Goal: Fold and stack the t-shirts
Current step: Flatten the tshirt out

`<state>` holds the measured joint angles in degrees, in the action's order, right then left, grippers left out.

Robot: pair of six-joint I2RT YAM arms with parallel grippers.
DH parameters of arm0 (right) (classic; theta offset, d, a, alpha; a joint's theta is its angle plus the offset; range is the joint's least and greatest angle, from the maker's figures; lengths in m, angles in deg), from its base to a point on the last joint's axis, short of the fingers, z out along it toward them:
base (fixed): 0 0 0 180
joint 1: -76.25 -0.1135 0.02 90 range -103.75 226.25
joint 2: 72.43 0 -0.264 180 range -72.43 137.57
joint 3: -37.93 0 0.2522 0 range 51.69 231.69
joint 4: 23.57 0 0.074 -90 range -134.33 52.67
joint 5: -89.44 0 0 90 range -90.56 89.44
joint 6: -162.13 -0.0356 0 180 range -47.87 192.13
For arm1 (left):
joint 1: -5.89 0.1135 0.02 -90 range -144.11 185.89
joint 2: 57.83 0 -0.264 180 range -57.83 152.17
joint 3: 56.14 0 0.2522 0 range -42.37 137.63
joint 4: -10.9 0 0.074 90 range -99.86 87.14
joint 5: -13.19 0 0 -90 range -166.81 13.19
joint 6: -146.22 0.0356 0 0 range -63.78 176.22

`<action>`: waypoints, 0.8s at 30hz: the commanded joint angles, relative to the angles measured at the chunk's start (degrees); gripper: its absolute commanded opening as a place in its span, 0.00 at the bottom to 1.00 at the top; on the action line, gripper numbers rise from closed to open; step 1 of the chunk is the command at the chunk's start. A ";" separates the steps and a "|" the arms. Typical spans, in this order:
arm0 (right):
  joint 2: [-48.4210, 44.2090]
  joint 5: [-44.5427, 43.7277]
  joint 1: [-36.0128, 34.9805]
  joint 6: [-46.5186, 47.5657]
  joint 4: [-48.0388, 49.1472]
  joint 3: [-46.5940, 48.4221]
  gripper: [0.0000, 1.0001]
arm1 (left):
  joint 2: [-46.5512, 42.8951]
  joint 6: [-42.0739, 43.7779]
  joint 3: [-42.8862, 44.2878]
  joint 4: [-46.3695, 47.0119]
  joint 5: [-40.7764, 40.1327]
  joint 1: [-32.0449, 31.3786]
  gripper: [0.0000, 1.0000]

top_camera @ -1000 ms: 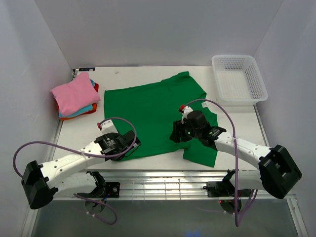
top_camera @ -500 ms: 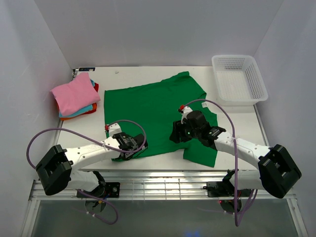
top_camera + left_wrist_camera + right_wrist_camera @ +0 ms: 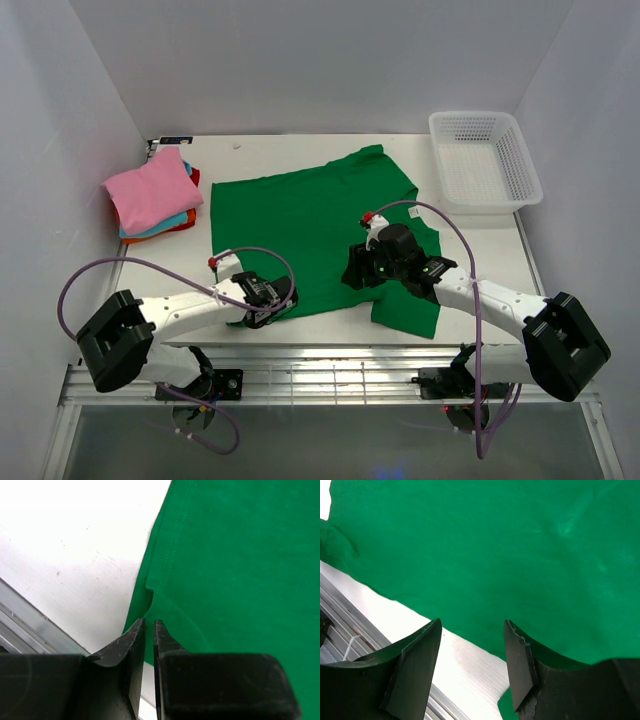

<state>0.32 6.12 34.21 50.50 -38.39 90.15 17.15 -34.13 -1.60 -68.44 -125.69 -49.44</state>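
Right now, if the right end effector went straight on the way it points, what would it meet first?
The right end effector would probably land on the green t-shirt, just inside its near hem.

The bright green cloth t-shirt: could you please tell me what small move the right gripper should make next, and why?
Probably lower the right gripper and close it on the near hem of the bright green cloth t-shirt. Its jaws stand open over that hem, while the left gripper looks pinched on the near left corner, so both could then lift it.
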 commanded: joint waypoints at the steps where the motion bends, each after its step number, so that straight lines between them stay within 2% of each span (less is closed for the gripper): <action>1: -0.68 0.79 -0.41 0.27 2.38 -0.49 0.59 | 2.26 -2.29 1.24 1.15 -4.90 -0.30 0.23; 11: -1.30 0.62 -0.50 0.45 2.03 -1.19 0.58 | 12.02 -3.69 0.01 5.29 -5.35 -0.30 0.23; 24: 1.51 0.79 -0.59 0.36 2.38 -1.02 0.58 | 7.02 -0.97 -1.57 4.76 1.95 -2.58 0.17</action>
<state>0.56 6.29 34.10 50.50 -38.26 88.97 26.00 -35.11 -2.10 -63.85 -125.89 -50.66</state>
